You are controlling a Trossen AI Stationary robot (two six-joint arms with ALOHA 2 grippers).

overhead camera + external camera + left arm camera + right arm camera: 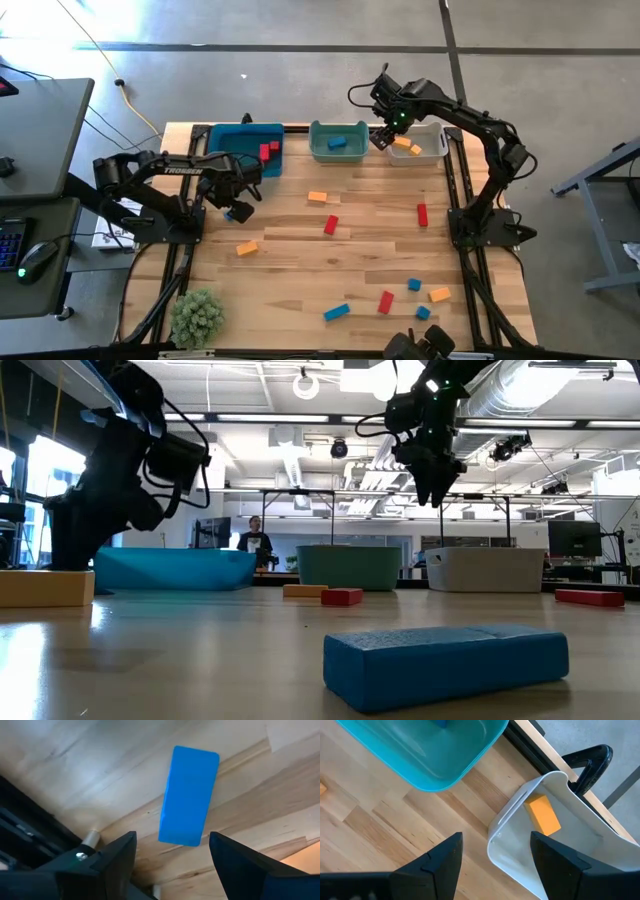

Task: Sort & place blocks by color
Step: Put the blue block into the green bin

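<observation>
Blue bar block [189, 795] lies flat on the wood near the table's left edge, right under the spread-open left gripper [172, 851], long axis pointing between the fingers.

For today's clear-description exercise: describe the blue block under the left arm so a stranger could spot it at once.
Start at the blue bin in the table's far left corner. Just in front of it the left pincer hangs open, and the blue block lies flat on the wood beneath it. The nearest loose block is orange; the other blue ones lie at the table's near edge.
</observation>
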